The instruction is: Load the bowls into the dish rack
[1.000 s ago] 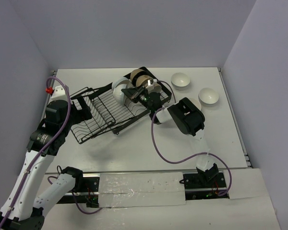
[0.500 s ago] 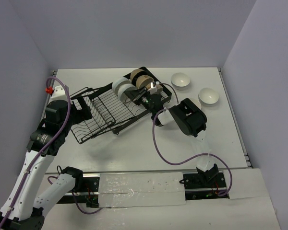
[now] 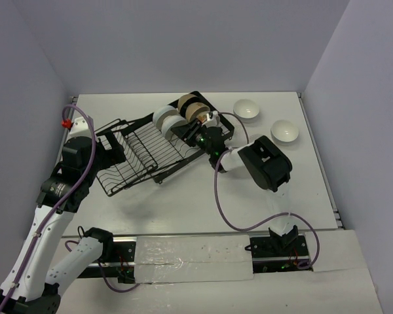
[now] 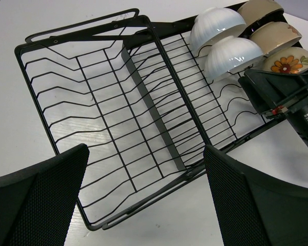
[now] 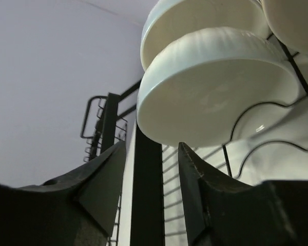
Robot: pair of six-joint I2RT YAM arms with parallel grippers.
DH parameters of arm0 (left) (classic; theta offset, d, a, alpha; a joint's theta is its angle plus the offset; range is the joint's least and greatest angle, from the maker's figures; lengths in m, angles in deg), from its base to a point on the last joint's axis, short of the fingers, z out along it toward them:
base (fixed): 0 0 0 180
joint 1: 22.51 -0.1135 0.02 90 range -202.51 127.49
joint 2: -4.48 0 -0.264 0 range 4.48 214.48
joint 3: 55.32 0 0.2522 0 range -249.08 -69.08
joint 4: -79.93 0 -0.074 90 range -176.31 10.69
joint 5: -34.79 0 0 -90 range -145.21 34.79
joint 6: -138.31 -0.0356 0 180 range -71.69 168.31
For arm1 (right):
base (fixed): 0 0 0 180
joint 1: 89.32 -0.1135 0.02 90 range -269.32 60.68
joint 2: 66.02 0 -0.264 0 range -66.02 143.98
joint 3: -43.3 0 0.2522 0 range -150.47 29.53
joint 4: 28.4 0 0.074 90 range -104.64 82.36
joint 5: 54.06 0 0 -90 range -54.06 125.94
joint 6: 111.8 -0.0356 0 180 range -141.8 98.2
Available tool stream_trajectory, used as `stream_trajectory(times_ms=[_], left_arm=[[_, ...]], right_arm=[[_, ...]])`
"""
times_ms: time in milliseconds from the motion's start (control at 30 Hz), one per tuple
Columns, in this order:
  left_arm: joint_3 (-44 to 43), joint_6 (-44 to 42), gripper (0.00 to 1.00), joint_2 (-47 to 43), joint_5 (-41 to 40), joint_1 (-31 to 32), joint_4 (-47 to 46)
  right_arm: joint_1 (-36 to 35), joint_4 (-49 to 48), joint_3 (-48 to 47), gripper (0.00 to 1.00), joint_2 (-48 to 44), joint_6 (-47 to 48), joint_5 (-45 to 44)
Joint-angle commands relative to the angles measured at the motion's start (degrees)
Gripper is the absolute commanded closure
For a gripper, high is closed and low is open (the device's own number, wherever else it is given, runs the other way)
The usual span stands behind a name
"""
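Observation:
The black wire dish rack (image 3: 134, 156) lies slanted across the table's middle. Standing in its right section are two white bowls (image 3: 164, 117) (image 3: 176, 123), two tan bowls (image 3: 186, 103) (image 3: 197, 110) and an orange-patterned bowl (image 4: 290, 61). My right gripper (image 3: 198, 134) is open at the rack's near side. In the right wrist view its jaws (image 5: 151, 154) straddle a black rack bar (image 5: 146, 200), just below the nearer white bowl (image 5: 215, 97) and clear of it. My left gripper (image 4: 146, 151) hangs open over the rack's empty left end (image 4: 108, 123). Two more white bowls (image 3: 247, 109) (image 3: 285, 131) sit on the table.
Grey walls close the table in at the back and on both sides. The right arm's purple cable (image 3: 220, 196) loops over the table in front of the rack. The arm bases stand on a taped strip (image 3: 183, 252) along the near edge.
My right gripper has opened and let go of the white bowl, which now stands in the rack beside the other white one. The right arm's elbow has swung rightward. The left arm is still.

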Motion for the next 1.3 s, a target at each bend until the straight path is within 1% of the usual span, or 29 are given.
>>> stream_trajectory(times_ms=[0,67,100,133,167,200,233,267,300,367,400,467,500,600,633,700,733,800,833,867,900,933,1033,1133,1267], left_arm=[[-2.0,1.1,0.01,-0.4,0.3,0.2,-1.3],[-1.9,1.1,0.01,-0.5,0.5,0.2,-1.8],[-1.9,1.0,0.01,-0.5,0.8,0.2,-2.0],[-1.9,1.0,0.01,-0.5,0.8,0.2,-2.3],[-2.0,1.0,0.01,-0.3,0.9,0.2,-2.5],[-2.0,1.0,0.01,-0.2,0.9,0.2,-2.7],[-2.0,1.0,0.01,-0.2,1.0,0.2,-2.9],[-2.0,0.9,0.01,-0.2,1.1,0.2,-3.3],[-1.9,1.0,0.01,-0.2,1.1,0.2,-3.7],[-1.9,1.0,0.01,0.0,1.3,0.2,-4.4],[-2.0,1.2,0.01,0.1,1.5,0.2,-4.6],[-1.8,1.2,0.01,0.1,1.8,0.2,-5.3],[-1.6,1.3,0.01,0.1,1.8,0.2,-5.5],[-0.8,1.3,0.01,-0.1,2.3,0.2,-6.5],[-0.5,1.3,0.01,-0.2,2.3,0.2,-6.8],[0.2,1.3,0.01,-0.2,2.7,0.2,-7.5],[0.5,1.2,0.01,-0.2,2.9,0.2,-7.6],[1.0,1.2,0.01,-0.1,3.3,0.2,-8.3],[1.3,1.1,0.01,0.0,3.5,0.2,-8.6],[1.4,1.0,0.01,0.1,3.7,0.2,-8.8],[1.6,0.9,0.01,0.2,3.7,0.3,-9.0],[1.6,0.9,0.01,0.6,3.7,0.2,-9.0],[1.5,0.7,0.01,1.1,3.1,0.2,-9.2],[1.2,0.6,0.01,1.4,2.7,0.2,-9.2],[0.9,0.4,0.01,1.8,1.6,0.2,-8.4]], right_arm=[[-0.5,7.9,1.7,0.46,-9.8,7.8,-0.5],[-0.7,14.1,1.7,0.44,-13.3,13.3,-0.6],[-0.7,20.7,1.5,0.44,-16.9,15.7,-0.6],[-0.8,24.5,1.2,0.43,-19.1,20.4,-1.2],[-0.7,28.5,0.9,0.41,-20.9,22.8,-2.0],[-0.5,35.9,0.4,0.41,-25.1,25.4,-3.2],[-0.5,39.3,0.1,0.38,-27.3,30.6,-5.7],[0.1,45.8,-0.8,0.38,-30.8,32.7,-6.8],[0.7,48.9,-1.4,0.37,-32.5,36.6,-7.6],[1.9,54.1,-2.8,0.36,-36.9,39.9,-10.2],[3.8,59.6,-3.4,0.36,-38.0,42.3,-11.1],[6.6,65.3,-5.5,0.35,-40.7,44.7,-14.0],[10.2,70.5,-6.0,0.35,-41.3,46.5,-14.7],[16.7,76.8,-6.3,0.35,-43.7,50.2,-16.3],[20.9,78.2,-6.5,0.35,-43.6,51.3,-16.6],[25.2,83.5,-9.0,0.35,-41.4,53.6,-15.9],[29.0,84.6,-10.1,0.35,-40.3,54.1,-15.2],[32.1,86.0,-12.2,0.35,-37.1,55.9,-11.9],[35.1,86.7,-14.6,0.35,-35.5,56.0,-11.1],[36.4,88.9,-16.4,0.35,-31.9,56.1,-10.2],[37.4,89.7,-18.0,0.35,-30.0,56.5,-8.4],[38.1,90.3,-20.7,0.35,-28.1,56.8,-8.3],[39.7,90.6,-24.1,0.36,-21.6,57.5,-7.0],[41.3,91.1,-26.8,0.38,-17.2,56.9,-5.7],[41.7,92.3,-28.9,0.42,-13.0,57.2,-5.7]])
